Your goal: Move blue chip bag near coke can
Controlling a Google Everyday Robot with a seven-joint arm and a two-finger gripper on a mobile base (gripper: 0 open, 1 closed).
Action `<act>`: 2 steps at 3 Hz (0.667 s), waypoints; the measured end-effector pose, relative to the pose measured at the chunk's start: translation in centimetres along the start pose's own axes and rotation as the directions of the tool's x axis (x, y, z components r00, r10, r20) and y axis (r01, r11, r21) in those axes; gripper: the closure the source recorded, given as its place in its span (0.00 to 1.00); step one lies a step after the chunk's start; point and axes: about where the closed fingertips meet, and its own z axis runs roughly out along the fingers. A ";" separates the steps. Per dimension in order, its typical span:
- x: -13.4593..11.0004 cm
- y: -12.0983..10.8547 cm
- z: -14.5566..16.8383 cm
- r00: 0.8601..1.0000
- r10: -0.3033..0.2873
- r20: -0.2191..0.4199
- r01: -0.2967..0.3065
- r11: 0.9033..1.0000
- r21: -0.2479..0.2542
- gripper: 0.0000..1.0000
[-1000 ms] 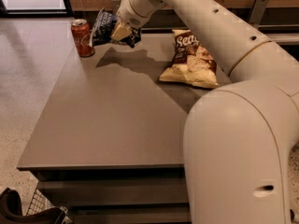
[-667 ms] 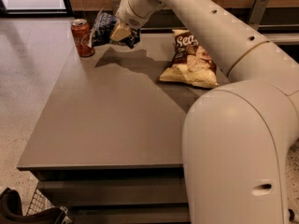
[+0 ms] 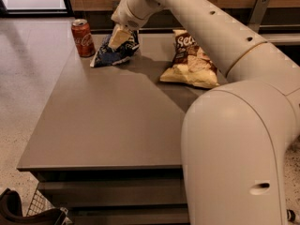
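The blue chip bag [image 3: 110, 55] lies on the grey table [image 3: 108, 125] at its far left corner, just right of the red coke can [image 3: 83, 37], which stands upright. A small gap separates bag and can. My gripper [image 3: 120, 37] reaches down from the upper right onto the top of the blue bag and touches its upper right part. The bag's right edge is partly hidden behind the gripper.
A yellow-and-brown "Sea Salt" chip bag [image 3: 190, 62] lies at the table's far right. My large cream arm [image 3: 234, 125] fills the right side of the view. A wire basket [image 3: 33, 210] sits on the floor at the lower left.
The gripper has come down with the blue bag. The bag was held up beside the can's top and now rests on the tabletop next to the can.
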 end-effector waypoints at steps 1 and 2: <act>0.0 0.1 0.1 1.000 0.000 0.000 0.000 1.000 -0.002 0.00; 0.0 0.1 0.1 1.000 0.000 0.000 0.000 1.000 -0.002 0.00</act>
